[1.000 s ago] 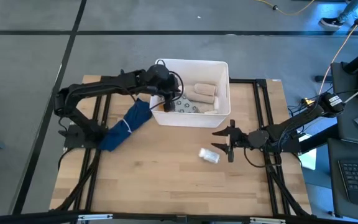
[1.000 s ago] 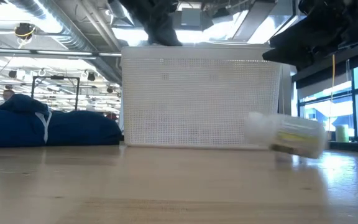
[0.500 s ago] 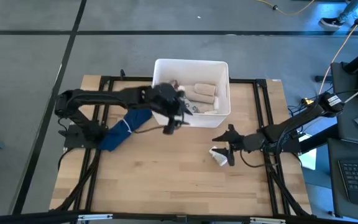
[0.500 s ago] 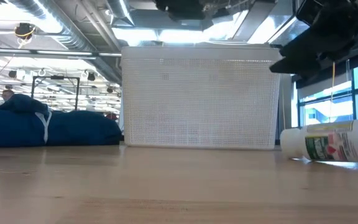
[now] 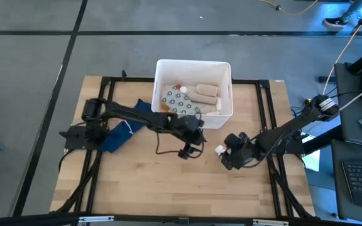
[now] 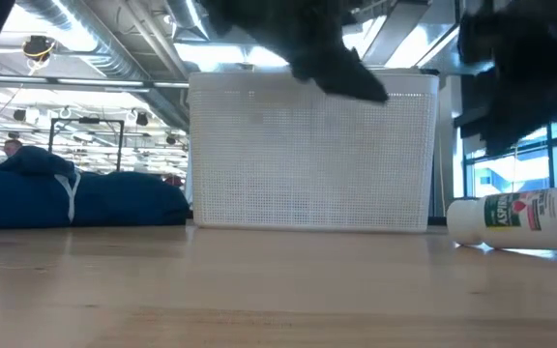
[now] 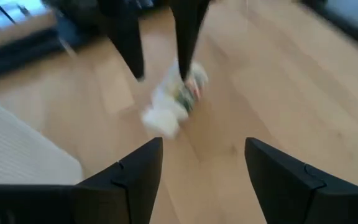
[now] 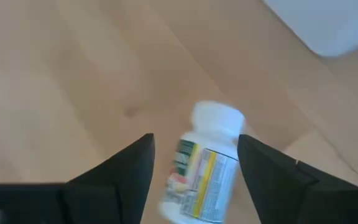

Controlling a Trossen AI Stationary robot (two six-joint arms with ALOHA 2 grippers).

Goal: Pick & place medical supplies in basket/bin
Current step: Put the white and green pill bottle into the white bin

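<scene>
The left pincer point(image 5: 190, 149) has left the white rectangular plastic tub point(image 5: 225, 113) and hangs open and empty over the wooden bench point(image 5: 143, 182). The right pincer point(image 5: 227, 158) has dropped over the white labelled bottle point(image 6: 515, 218), open above it, not yet gripping.

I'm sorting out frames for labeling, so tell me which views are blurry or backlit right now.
Left wrist view: motion-smeared, the white bottle soft. Right wrist view: mild blur, bottle label partly legible. Low view: backlit, arms plain dark silhouettes against bright ceiling lights; basket and bottle sharp. High view: evenly lit, right gripper hiding most of the bottle.
</scene>
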